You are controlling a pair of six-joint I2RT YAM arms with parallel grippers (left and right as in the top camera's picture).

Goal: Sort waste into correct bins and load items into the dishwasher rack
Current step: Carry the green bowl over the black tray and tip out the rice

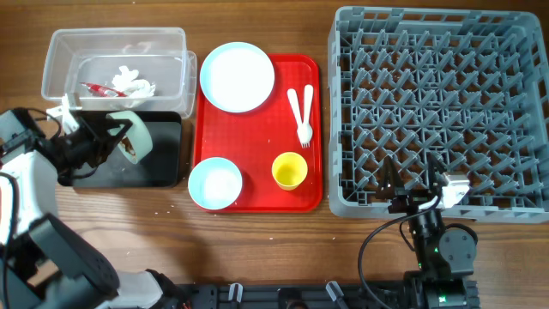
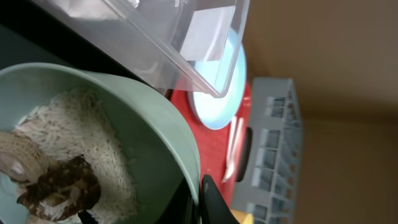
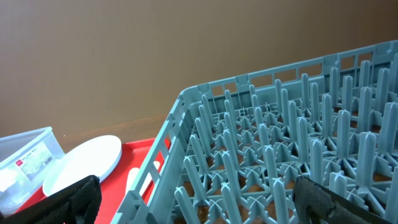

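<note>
Closest to me, the right gripper (image 1: pixel 416 193) hangs at the front edge of the dishwasher rack (image 1: pixel 442 103). Its jaws are spread wide, with nothing between them. In the right wrist view one dark finger (image 3: pixel 74 199) sits at each lower corner, and the rack's grey pegs fill the space beyond.

Over on the left, the left gripper (image 1: pixel 118 136) has its jaws clamped on the rim of a pale bowl (image 1: pixel 140 137), which is tipped on its side above the black tray (image 1: pixel 163 150). The left wrist view looks straight into the bowl, where brown scraps (image 2: pixel 62 183) lie against white rice-like crumbs (image 2: pixel 93 137).

Just behind the black tray stands the clear tub (image 1: pixel 171 39), holding the red-and-white wrapper (image 1: pixel 96 87) and crumpled white paper (image 1: pixel 133 81).

In the middle of the desk (image 1: pixel 257 249) lies the red tray (image 1: pixel 257 129). On it, front to back, are a second bowl (image 1: pixel 214 183) beside the yellow cup (image 1: pixel 290 170), then the white fork and spoon (image 1: pixel 303 127), and the plate (image 1: pixel 238 77) at the far end.
</note>
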